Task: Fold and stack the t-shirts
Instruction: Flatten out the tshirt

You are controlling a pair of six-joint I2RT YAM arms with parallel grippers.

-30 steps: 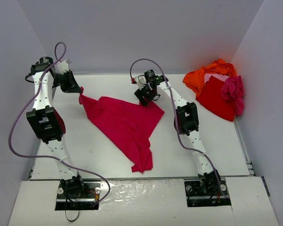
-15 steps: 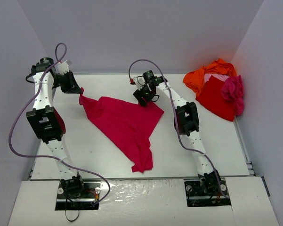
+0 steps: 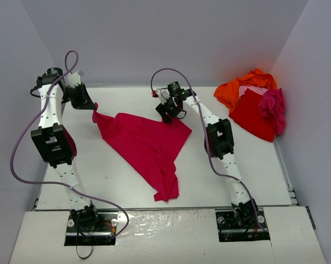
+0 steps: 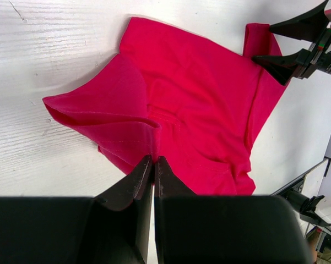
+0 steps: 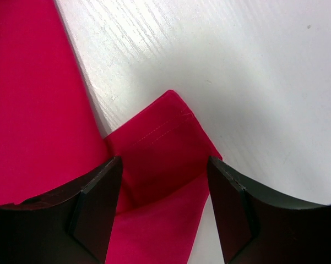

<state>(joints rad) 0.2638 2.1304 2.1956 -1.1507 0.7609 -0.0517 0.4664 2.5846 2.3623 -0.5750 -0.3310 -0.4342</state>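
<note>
Pinching a corner of the crimson t-shirt [image 3: 146, 144] in the closed left hand [image 4: 153, 161], with the right hand [image 5: 164, 163] open astride the opposite sleeve, apparently to stretch it flat on the surface [image 3: 110, 184] before folding, other shirts [image 3: 254, 107] heaped far right.

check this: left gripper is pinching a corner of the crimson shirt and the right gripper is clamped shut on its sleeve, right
One part is wrong: the right gripper is open, not clamped shut. The right wrist view shows its fingers apart, with the sleeve showing between them. The left gripper is pinching a corner of the crimson shirt.
</note>
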